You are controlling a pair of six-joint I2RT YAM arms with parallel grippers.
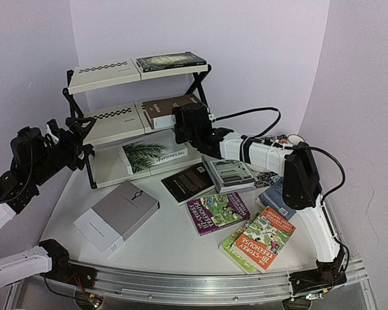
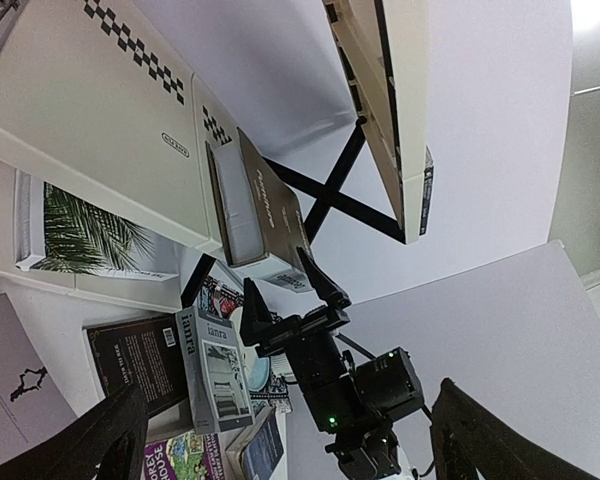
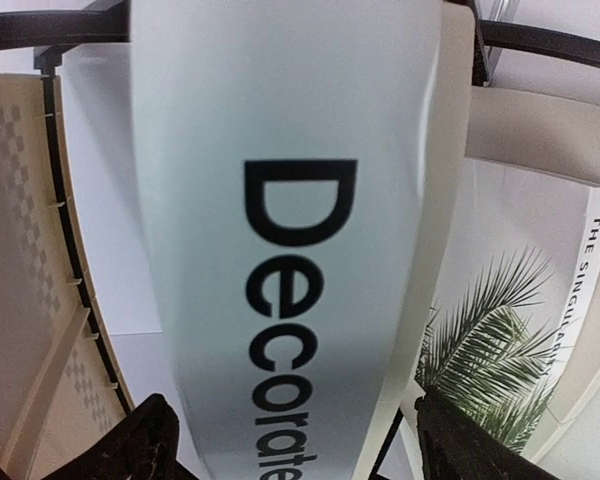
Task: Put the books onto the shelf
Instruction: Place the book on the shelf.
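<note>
Top view: the Decorate book (image 1: pixel 160 106) lies on the shelf's (image 1: pixel 110 123) middle board, my right hand (image 1: pixel 176 121) at its 4 o'clock.

Left wrist: my left hand (image 2: pixel 292 390) gapes, empty.

Right wrist: my right hand is open, its fingers (image 3: pixel 130 445) spread clear of the spine. I judge the book stiff, heavy and slick, best pinched across its thickness.

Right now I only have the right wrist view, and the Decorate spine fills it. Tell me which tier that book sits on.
Observer: The Decorate book lies on the right half of the shelf's middle tier.
Operator: Report the left claw.
Observer: The left claw is open and empty, near the shelf's left end.
Operator: Count the books on the table.
Observer: Seven that I can see, with the grey book farthest left.
</note>
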